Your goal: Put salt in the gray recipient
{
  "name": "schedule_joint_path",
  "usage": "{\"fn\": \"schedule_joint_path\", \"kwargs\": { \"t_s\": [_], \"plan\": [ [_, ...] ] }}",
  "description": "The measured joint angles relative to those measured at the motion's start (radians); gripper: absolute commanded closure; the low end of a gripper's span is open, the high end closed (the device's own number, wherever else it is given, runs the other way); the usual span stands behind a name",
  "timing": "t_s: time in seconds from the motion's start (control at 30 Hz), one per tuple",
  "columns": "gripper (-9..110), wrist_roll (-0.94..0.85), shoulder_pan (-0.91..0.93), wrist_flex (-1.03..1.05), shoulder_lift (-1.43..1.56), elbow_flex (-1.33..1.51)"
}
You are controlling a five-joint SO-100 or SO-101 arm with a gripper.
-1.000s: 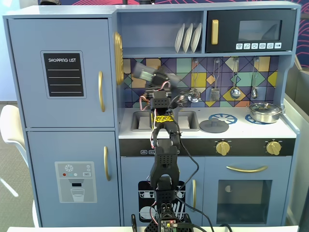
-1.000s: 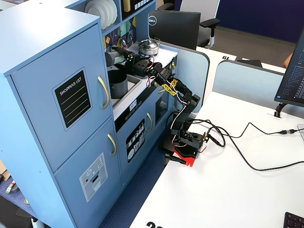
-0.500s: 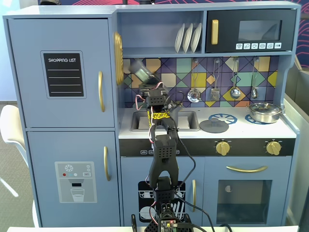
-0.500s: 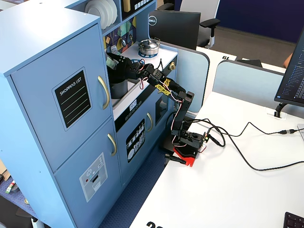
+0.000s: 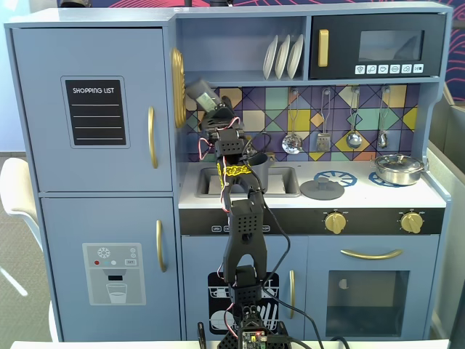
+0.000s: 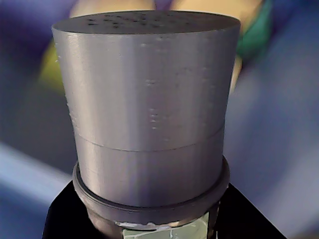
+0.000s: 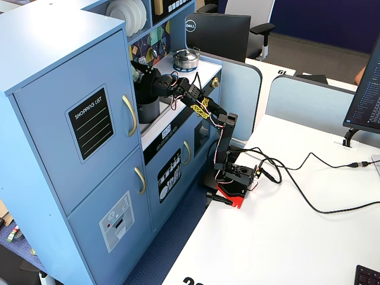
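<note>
- Clearly the gripper [image 5: 205, 102] is closed around the salt [image 5: 201, 93], holding it tilted above the sink area in a fixed view.
- Up close, the wrist view shows its cap [image 6: 147, 84] filling the frame.
- Below sits the gray recipient [image 5: 261, 173].
- It looks rigid, light and smooth-sided; gripping mid-body suits it.

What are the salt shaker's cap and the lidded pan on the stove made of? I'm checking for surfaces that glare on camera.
The salt shaker's cap looks like matte gray plastic, possibly 3D-printed: the wrist view shows fine horizontal ridges, a seam line and no sharp reflections. The lidded pan looks like polished metal, likely steel, with bright mirror-like highlights in a fixed view.
</note>
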Motion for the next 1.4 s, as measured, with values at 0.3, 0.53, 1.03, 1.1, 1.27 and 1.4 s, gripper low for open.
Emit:
{"fn": "schedule_joint_path", "kwargs": {
  "t_s": [0.3,0.53,1.03,1.1,1.27,1.4],
  "plan": [
    [101,0.038,0.074,0.048,0.052,0.238],
    [101,0.046,0.071,0.038,0.034,0.201],
    [101,0.011,0.12,0.037,-0.009,0.169],
    [101,0.011,0.135,0.037,0.006,0.219],
    [101,-0.006,0.11,0.014,0.012,0.222],
    [101,-0.04,0.066,-0.018,0.011,0.141]
  ]
}}
